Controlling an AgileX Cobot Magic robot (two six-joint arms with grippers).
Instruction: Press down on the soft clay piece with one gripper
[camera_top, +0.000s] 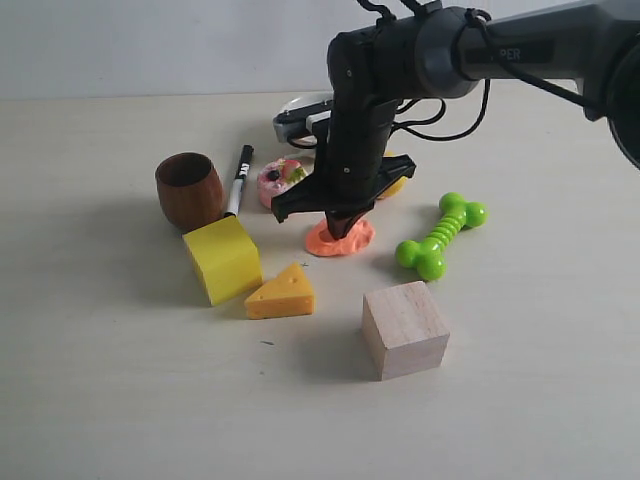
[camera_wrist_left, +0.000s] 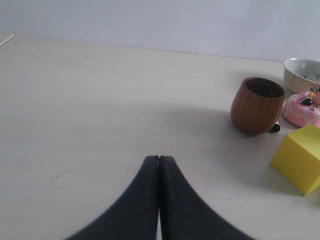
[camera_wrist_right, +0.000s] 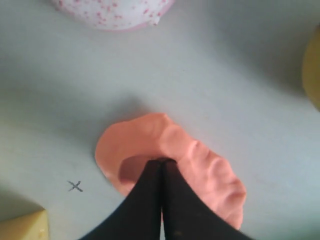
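Observation:
The soft clay piece (camera_top: 345, 240) (camera_wrist_right: 200, 160), a flat salmon-orange lumpy blob, lies mid-table between the cheese wedge and the green bone. My right gripper (camera_top: 343, 232) (camera_wrist_right: 162, 161) points straight down with its jaws shut together, and its pointed tip rests in the clay, where a shallow dent shows around it. Nothing is held between the fingers. My left gripper (camera_wrist_left: 159, 158) is shut and empty over bare table, left of the wooden cup; it does not show in the exterior view.
Around the clay stand a pink toy cake (camera_top: 279, 181), wooden cup (camera_top: 189, 190), black marker (camera_top: 239, 178), yellow cube (camera_top: 223, 259), cheese wedge (camera_top: 281, 294), green bone toy (camera_top: 441, 235), wooden block (camera_top: 404, 329) and a white bowl (camera_top: 298, 108) behind the arm.

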